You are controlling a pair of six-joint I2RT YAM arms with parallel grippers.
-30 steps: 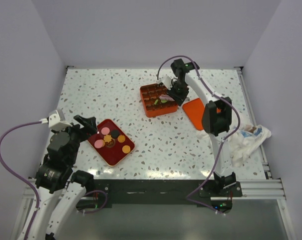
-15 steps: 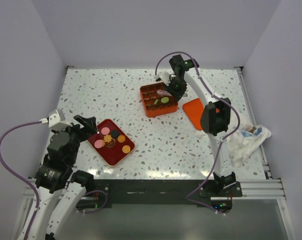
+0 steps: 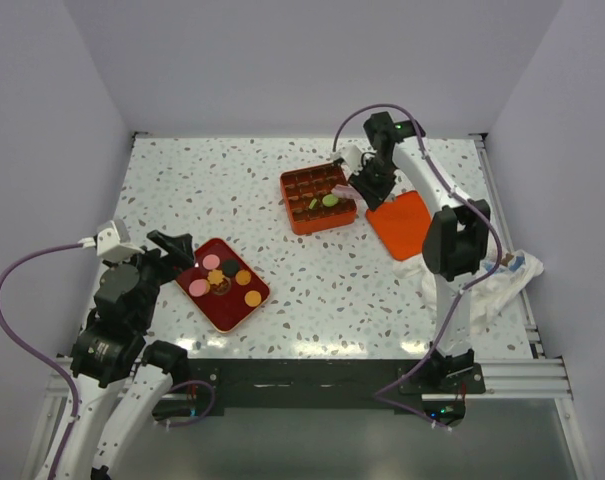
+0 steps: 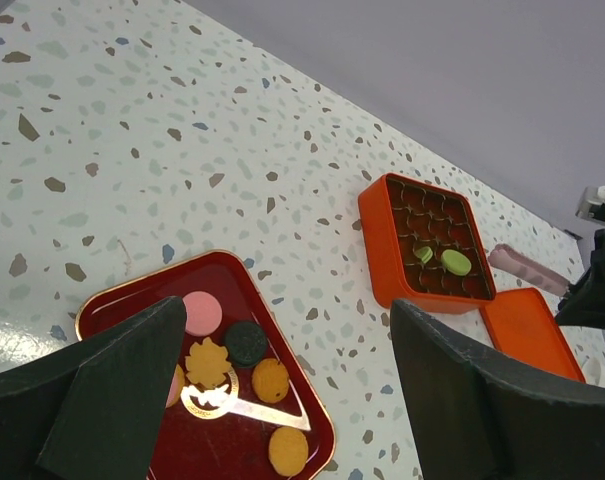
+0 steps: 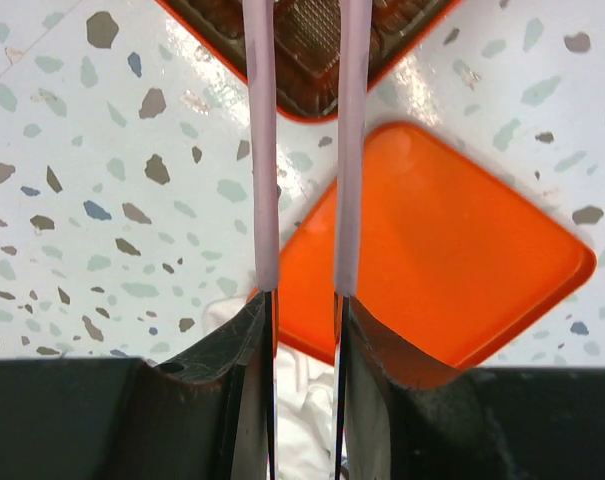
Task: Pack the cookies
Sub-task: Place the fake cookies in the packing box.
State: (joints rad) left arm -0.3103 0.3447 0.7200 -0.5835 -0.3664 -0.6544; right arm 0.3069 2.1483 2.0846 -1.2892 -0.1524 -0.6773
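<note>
Several cookies [image 3: 230, 267] in pink, orange and dark brown lie on the red tray [image 3: 207, 305]; the left wrist view shows them [image 4: 246, 341] too. My left gripper [image 3: 177, 252] hangs open over that tray's left side, its fingers [image 4: 122, 380] empty. Two green cookies [image 3: 329, 200] sit in the orange compartment box [image 3: 294, 205]. My right gripper [image 3: 370, 180] is shut on pink tongs [image 5: 265, 150], just right of the box and over the edge of the orange lid [image 5: 452, 250]. The tongs' arms stand apart with nothing between them.
The orange lid [image 3: 402, 225] lies flat, right of the box. A crumpled white cloth [image 3: 497, 280] sits at the table's right edge. Grey walls close in the speckled table [image 3: 202, 180] on three sides.
My right arm has pulled the tongs rightward, from over the box to the lid's edge. The left arm has not moved.
</note>
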